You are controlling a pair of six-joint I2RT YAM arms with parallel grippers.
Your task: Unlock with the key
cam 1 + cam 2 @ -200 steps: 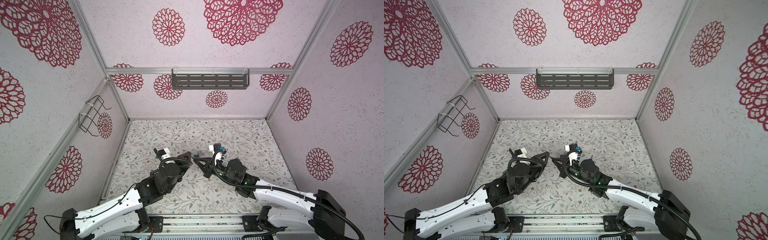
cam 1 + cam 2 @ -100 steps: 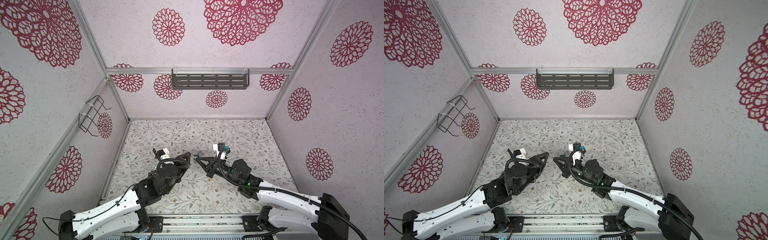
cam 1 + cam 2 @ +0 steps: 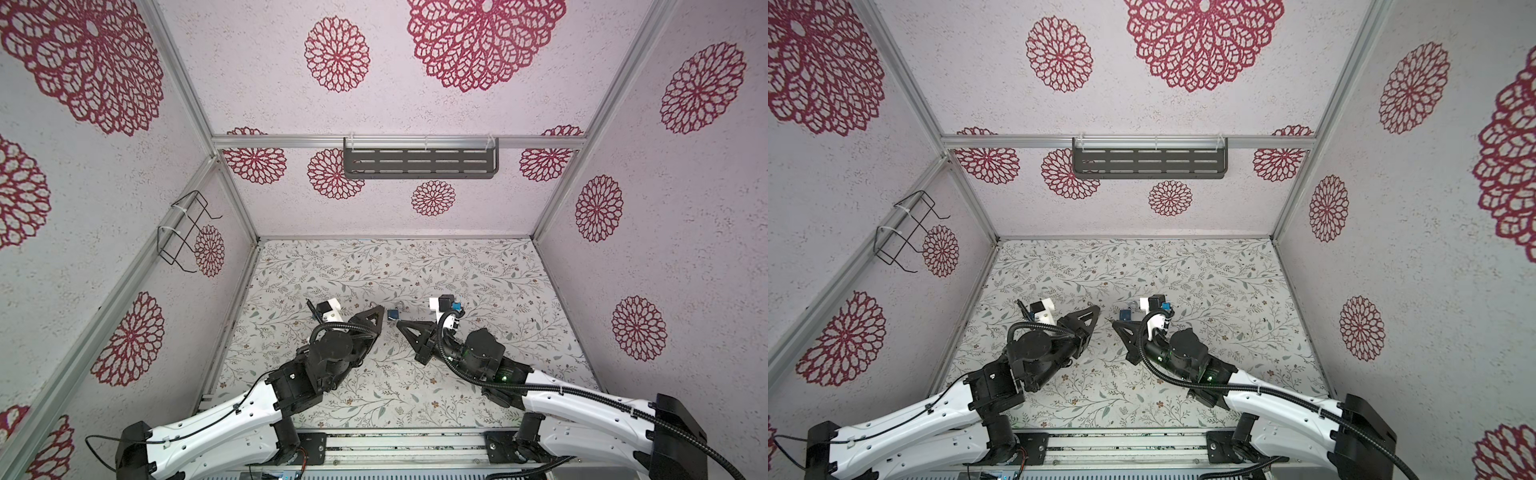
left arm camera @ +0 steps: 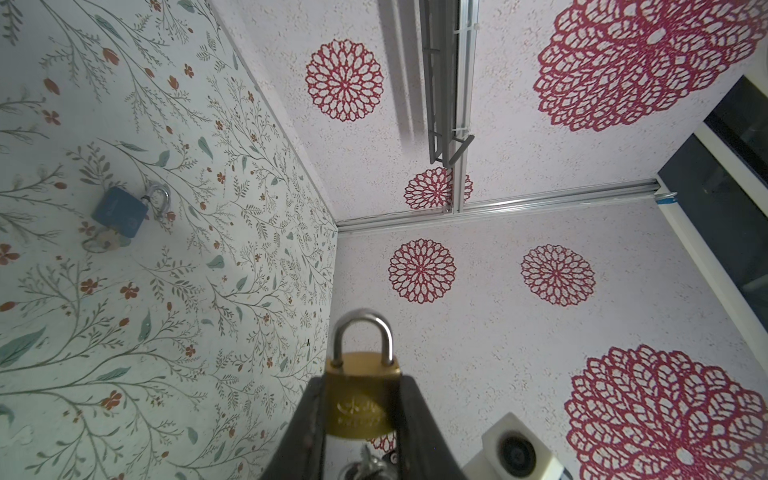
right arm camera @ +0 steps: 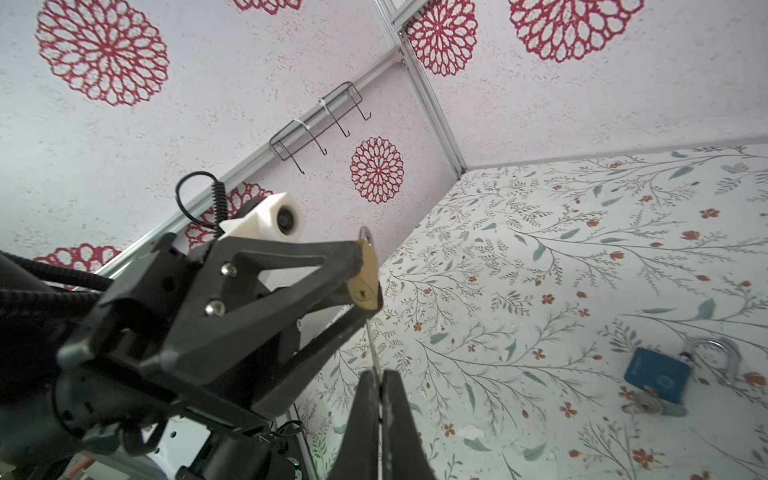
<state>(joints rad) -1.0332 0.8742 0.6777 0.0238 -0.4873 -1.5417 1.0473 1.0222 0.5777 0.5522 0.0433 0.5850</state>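
Around, rosette walls (image 3: pixel 257 75), floral tabletop (image 3: pixel 415 266), blue padlock (image 4: pixel 118 210)

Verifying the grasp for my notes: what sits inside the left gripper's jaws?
A brass padlock, body clamped by the left gripper, closed shackle protruding. The jaws cover its sides; its keyhole shows only in the right wrist view.

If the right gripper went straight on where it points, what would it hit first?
Probably the brass padlock held by the left gripper: the key in the right gripper aims at its keyhole. Depth is hard to judge.
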